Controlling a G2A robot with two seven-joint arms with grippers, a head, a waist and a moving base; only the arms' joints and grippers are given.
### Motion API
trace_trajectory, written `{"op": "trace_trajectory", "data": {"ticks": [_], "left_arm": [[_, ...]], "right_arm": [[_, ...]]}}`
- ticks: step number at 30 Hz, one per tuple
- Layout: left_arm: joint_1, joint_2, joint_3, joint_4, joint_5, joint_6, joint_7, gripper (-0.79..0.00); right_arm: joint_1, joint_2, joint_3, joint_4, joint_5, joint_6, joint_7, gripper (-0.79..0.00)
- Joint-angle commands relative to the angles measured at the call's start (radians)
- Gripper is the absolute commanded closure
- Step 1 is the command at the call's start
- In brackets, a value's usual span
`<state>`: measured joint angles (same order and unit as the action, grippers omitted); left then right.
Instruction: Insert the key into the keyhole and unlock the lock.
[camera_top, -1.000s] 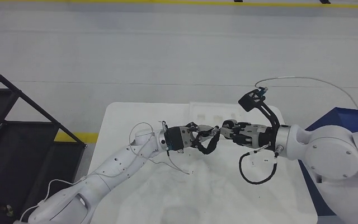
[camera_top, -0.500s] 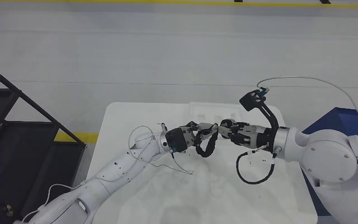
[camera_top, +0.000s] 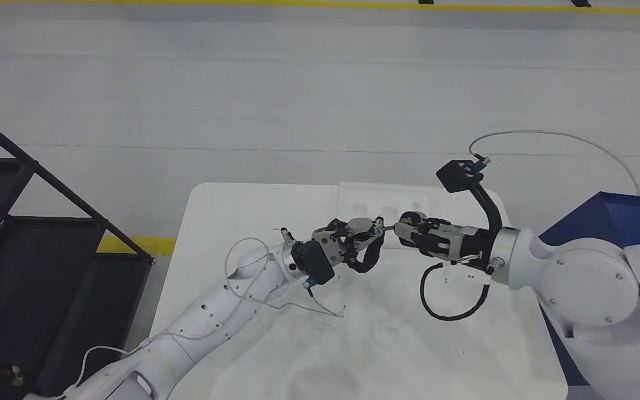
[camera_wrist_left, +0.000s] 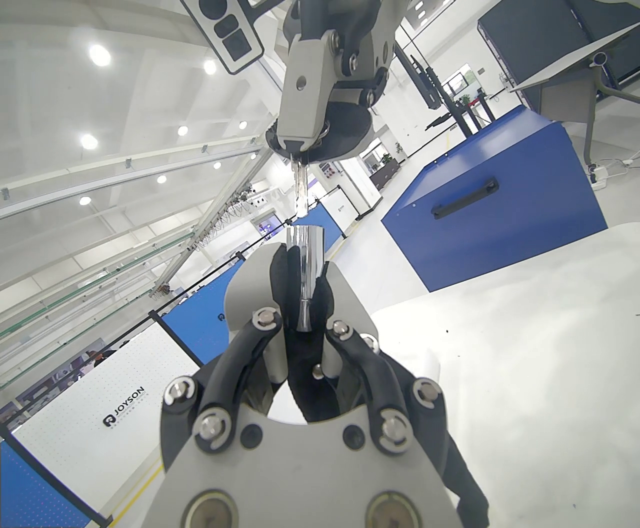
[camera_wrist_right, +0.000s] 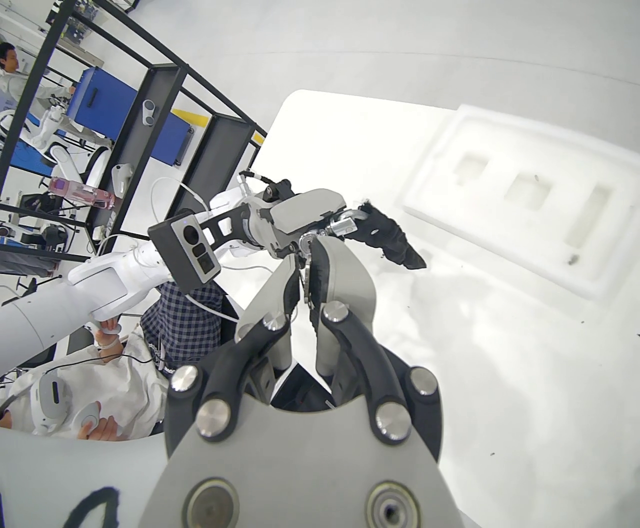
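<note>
**Key tip at the lock's end, axes nearly in line, not yet in**

Setting: white desk (camera_top: 220, 215), with a white foam tray (camera_wrist_right: 440, 150) of three recesses lying on its far part. Both arms meet above the desk's middle, clear of the surface.

Left claw (camera_wrist_left: 304, 272): closed around the lock (camera_wrist_left: 306, 250), a chrome cylinder gripped by its barrel. The lock's free end points out past the fingertips toward the other arm. Its black cable (camera_top: 365, 258) hangs in a loop below.

Right claw (camera_wrist_left: 302, 147): pinched narrow on the head of the key (camera_wrist_left: 300, 185), with the blade sticking out past the fingertips toward the lock.

Relation that matters: the two claws face each other tip to tip. In the left wrist view the blade's long axis runs almost along the cylinder's long axis. The blade tip sits just beside the cylinder's end, with what looks like a thin gap between them. The blade looks slightly off centre on that end, though one angle cannot confirm this.

Keyhole: hidden, since the end face shows edge-on, so whether the blade's flat matches the slot cannot be told.

Judgement: this is the final approach of the insertion. The next move calls for a short straight push along the shared axis, and a sideways miss would hit the rim.
</note>
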<state>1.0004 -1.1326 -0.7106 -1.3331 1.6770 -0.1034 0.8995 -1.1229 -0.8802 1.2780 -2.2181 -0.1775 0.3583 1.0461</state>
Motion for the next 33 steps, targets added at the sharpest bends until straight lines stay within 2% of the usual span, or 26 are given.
{"op": "trace_trajectory", "data": {"ticks": [1,33], "left_arm": [[0.004,-0.002,-0.005,0.000,-0.002,-0.006,-0.004,0.000],[0.030,-0.033,-0.054,0.001,0.054,-0.027,-0.006,0.000]], "right_arm": [[0.001,0.000,-0.002,0.003,0.005,0.004,0.000,0.000],[0.000,-0.006,-0.027,0.040,0.026,0.022,-0.039,0.000]]}}
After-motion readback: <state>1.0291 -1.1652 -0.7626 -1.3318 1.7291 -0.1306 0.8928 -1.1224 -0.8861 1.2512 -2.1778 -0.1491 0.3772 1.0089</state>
